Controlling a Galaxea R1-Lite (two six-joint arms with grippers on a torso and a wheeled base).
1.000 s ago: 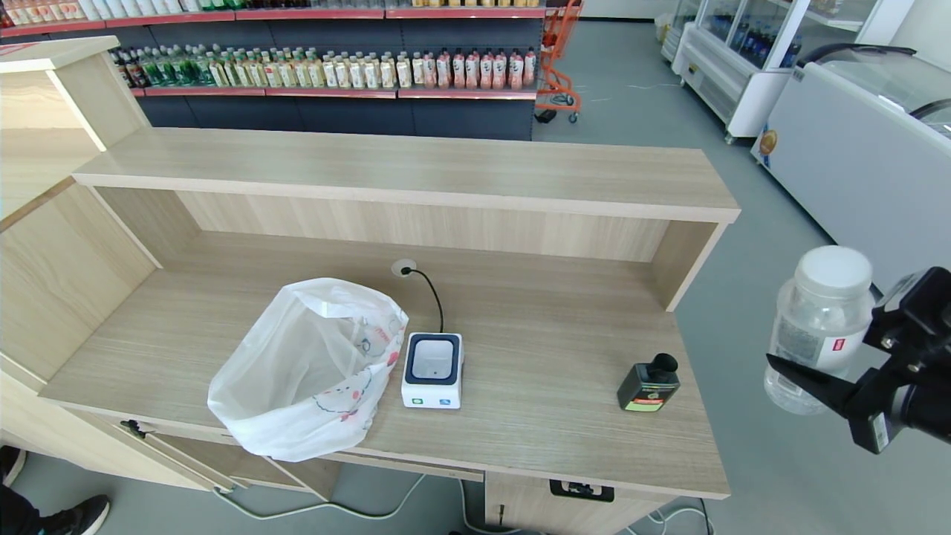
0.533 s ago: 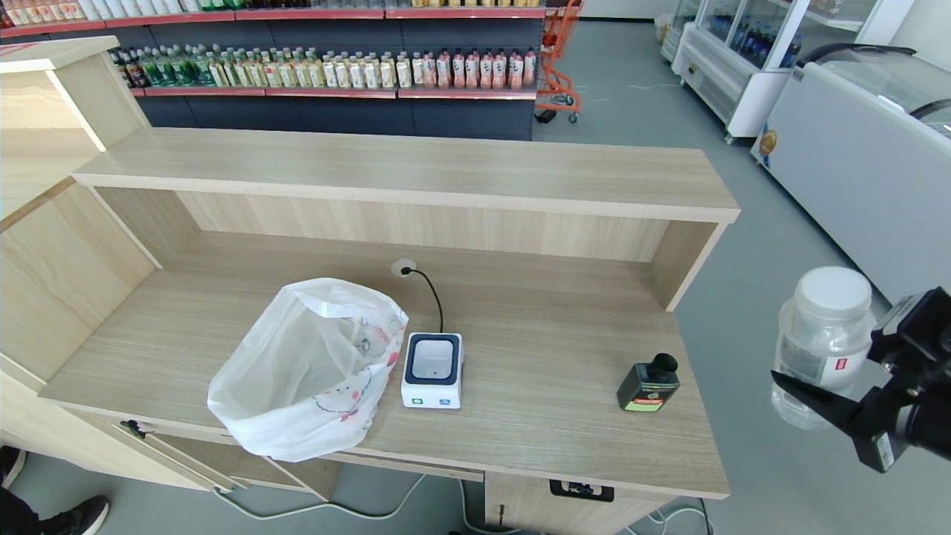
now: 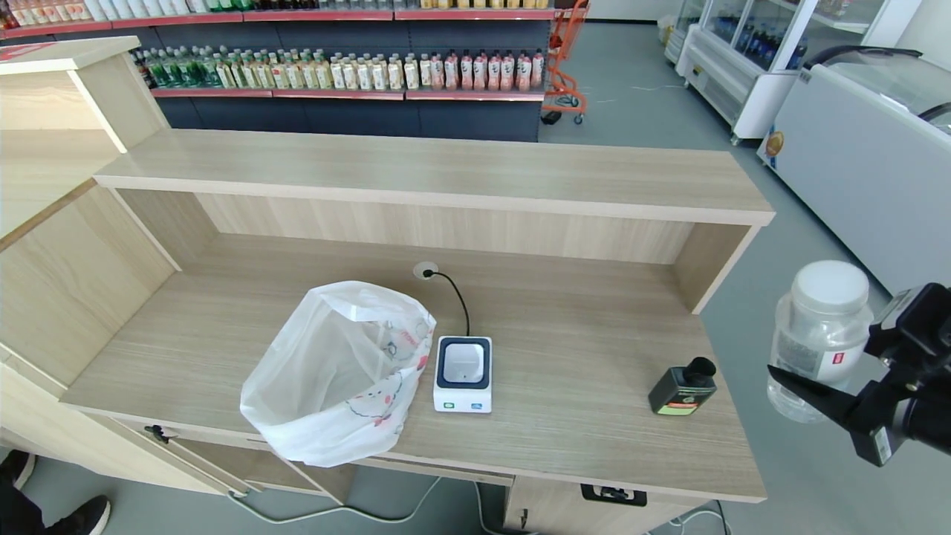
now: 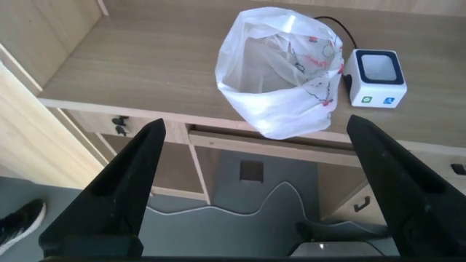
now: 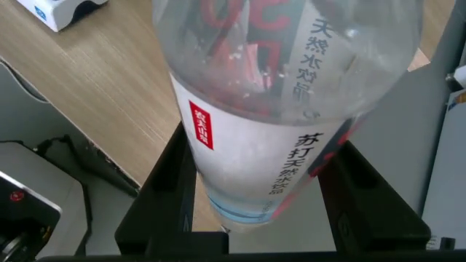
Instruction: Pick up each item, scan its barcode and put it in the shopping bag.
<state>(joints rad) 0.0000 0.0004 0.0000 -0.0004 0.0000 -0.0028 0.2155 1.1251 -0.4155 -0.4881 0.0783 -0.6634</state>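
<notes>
My right gripper (image 3: 821, 379) is shut on a clear water bottle (image 3: 817, 334) with a white cap, held upright beyond the counter's right end, over the floor. In the right wrist view the bottle (image 5: 284, 131) sits between the two black fingers (image 5: 167, 189). A small dark bottle (image 3: 682, 388) with a black cap stands near the counter's right front. The white scanner (image 3: 463, 374) sits mid-counter, and the open white shopping bag (image 3: 342, 371) is just left of it. My left gripper (image 4: 256, 127) hangs open with nothing in it, in front of the counter and well above its top, facing the bag (image 4: 280, 73) and scanner (image 4: 374, 77).
The wooden counter (image 3: 579, 334) has a raised back shelf (image 3: 446, 171) and side walls. The scanner's cable (image 3: 455, 293) runs to a hole at the back. A chest freezer (image 3: 854, 148) stands on the right. A drawer (image 4: 240, 149) sits under the counter's front edge.
The head camera has shifted, so the counter appears further right. The right gripper moved a little with the bottle, staying about level.
</notes>
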